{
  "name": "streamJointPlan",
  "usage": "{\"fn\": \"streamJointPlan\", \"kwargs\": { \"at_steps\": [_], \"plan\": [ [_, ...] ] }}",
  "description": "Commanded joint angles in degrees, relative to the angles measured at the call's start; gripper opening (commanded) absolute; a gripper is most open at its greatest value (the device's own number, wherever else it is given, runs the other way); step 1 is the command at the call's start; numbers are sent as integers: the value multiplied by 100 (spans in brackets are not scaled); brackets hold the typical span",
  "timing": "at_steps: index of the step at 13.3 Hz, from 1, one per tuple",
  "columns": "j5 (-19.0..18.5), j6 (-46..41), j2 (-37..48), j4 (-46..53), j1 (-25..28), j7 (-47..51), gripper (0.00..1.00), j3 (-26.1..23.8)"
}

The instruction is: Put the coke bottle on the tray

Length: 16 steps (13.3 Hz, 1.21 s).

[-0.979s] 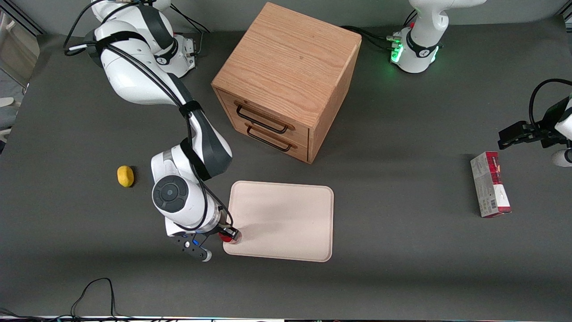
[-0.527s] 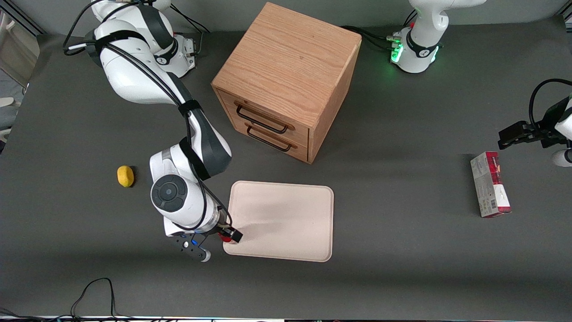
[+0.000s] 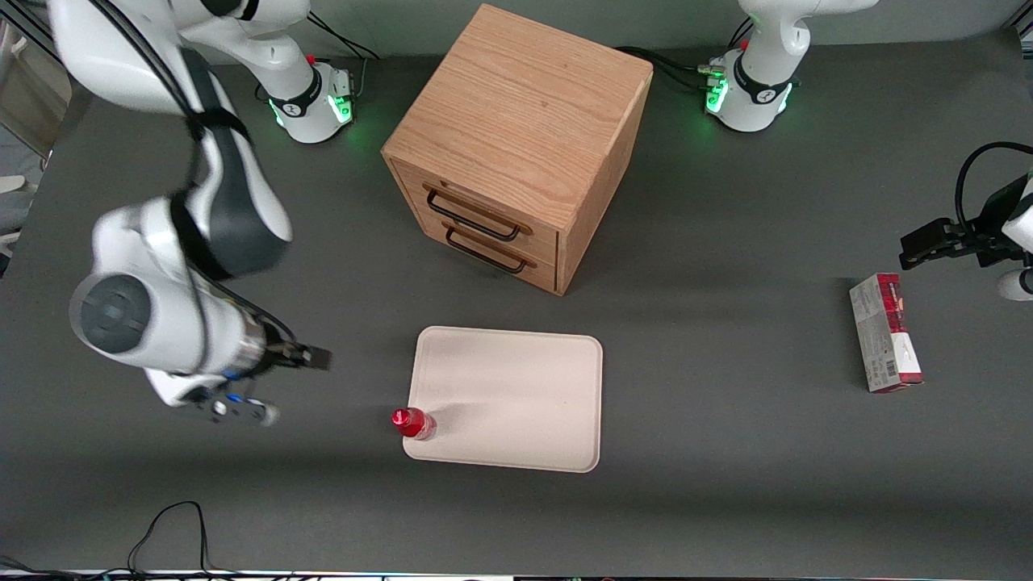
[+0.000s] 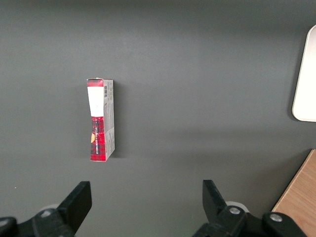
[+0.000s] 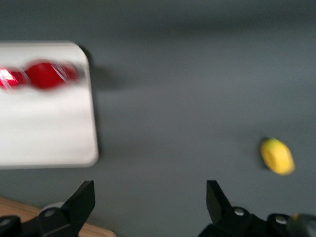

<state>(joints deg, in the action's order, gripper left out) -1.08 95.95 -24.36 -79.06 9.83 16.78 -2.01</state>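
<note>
Red coke bottle (image 3: 414, 423) stands on tray (image 3: 516, 395), apart from spread, empty end effector (image 3: 311, 357).

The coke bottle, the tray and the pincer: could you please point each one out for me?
coke bottle (image 3: 413, 423): front view, on its red body.
tray (image 3: 516, 387): front view, on its bare middle.
pincer (image 3: 311, 356): front view, at the fingertips, raised toward the working arm's end.

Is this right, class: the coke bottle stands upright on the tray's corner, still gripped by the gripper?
Not quite. The coke bottle does stand upright on the tray corner, but the front view shows the gripper open, clear of it, toward the working arm's end.
</note>
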Motion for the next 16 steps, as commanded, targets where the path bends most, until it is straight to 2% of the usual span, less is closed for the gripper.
{"fn": "streamJointPlan", "kwargs": {
  "at_steps": [1, 3, 6, 9, 13, 16],
  "plan": [
    [125, 205, 1615, -1882, -43, -780, 100, 270],
    [116, 161, 2292, -2401, -165, -1105, 100, 289],
    [125, -40, 2725, -2545, -210, -1378, 100, 298],
    [125, -94, 2761, -2422, -122, -1493, 100, 385],
    [143, -507, 2673, -2044, 361, -2003, 100, 1026],
    [143, -560, 2673, -2035, 432, -1994, 100, 1036]
  ]
}}
